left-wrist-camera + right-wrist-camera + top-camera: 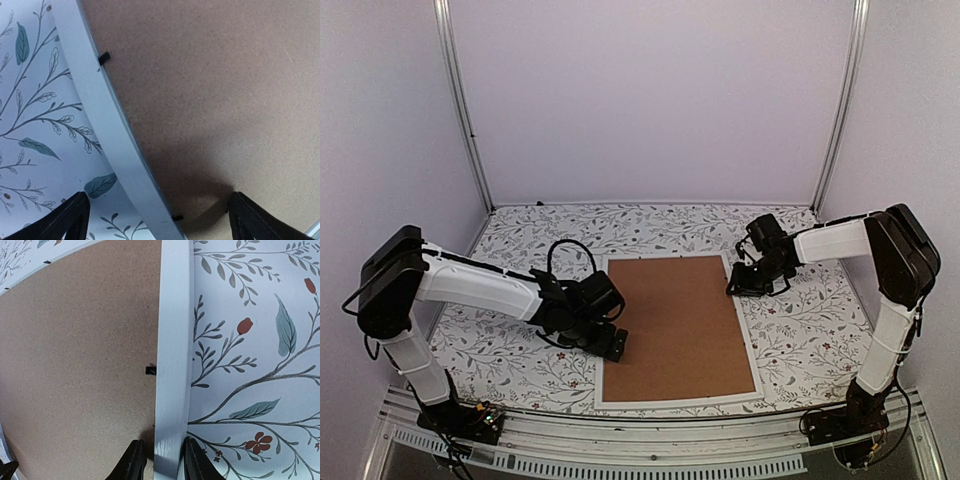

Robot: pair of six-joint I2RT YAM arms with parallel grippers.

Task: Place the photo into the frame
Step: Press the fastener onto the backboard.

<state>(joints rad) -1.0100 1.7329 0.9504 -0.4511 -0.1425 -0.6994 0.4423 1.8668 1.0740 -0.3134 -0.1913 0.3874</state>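
Observation:
The frame (pixel 672 401) lies flat on the table, its thin white rails around a plain brown backing board (pixel 675 325). The photo is hidden. My left gripper (pixel 610 340) hangs open over the frame's left rail (pixel 107 135), one finger (pixel 70 215) above the cloth and the other above the board, gripping nothing. My right gripper (pixel 735 285) is at the upper part of the right rail (pixel 172 340). Its fingers (pixel 132 460) are closed around that rail, one on the board side and one on the cloth side. Small black tabs (pixel 150 370) stick out from the rail onto the board.
A white tablecloth with a leaf and flower print (pixel 520 240) covers the table. Pale walls with metal corner posts (pixel 465 110) close in the back and sides. A ribbed metal rail (pixel 650 455) runs along the near edge between the arm bases.

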